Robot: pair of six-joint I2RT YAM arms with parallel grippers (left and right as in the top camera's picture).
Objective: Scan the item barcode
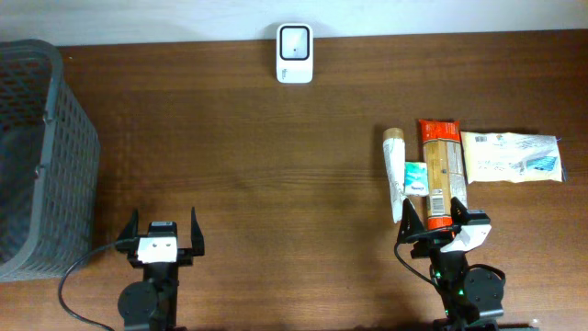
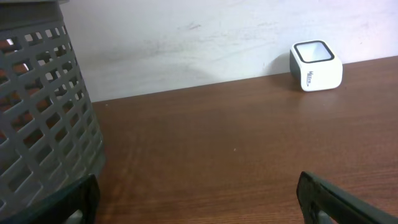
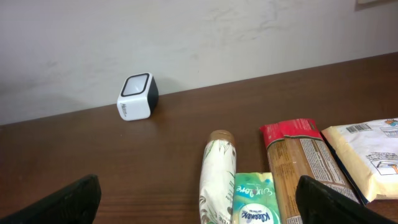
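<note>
At the far edge of the brown wooden bench (image 1: 276, 184) sat the white cube-shaped barcode scanner (image 1: 294, 53). I saw the left hand (image 1: 163, 228) and right hand (image 1: 439, 221) both spread wide, gripping nothing. The long red-ended pasta packet (image 1: 442, 165) lay just before the right hand, beside a paper-wrapped tube (image 1: 395, 170).

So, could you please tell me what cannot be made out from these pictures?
- Basket inside: overhead, partly cut off by the left edge; the left wrist view shows only its wall.
- Pasta packet near end: overhead, under the open right tool.
- White label on that packet: overhead, too small to read the digits of its barcode.
- Tissue pack near end: right wrist view, cut off by the bottom edge.
</note>
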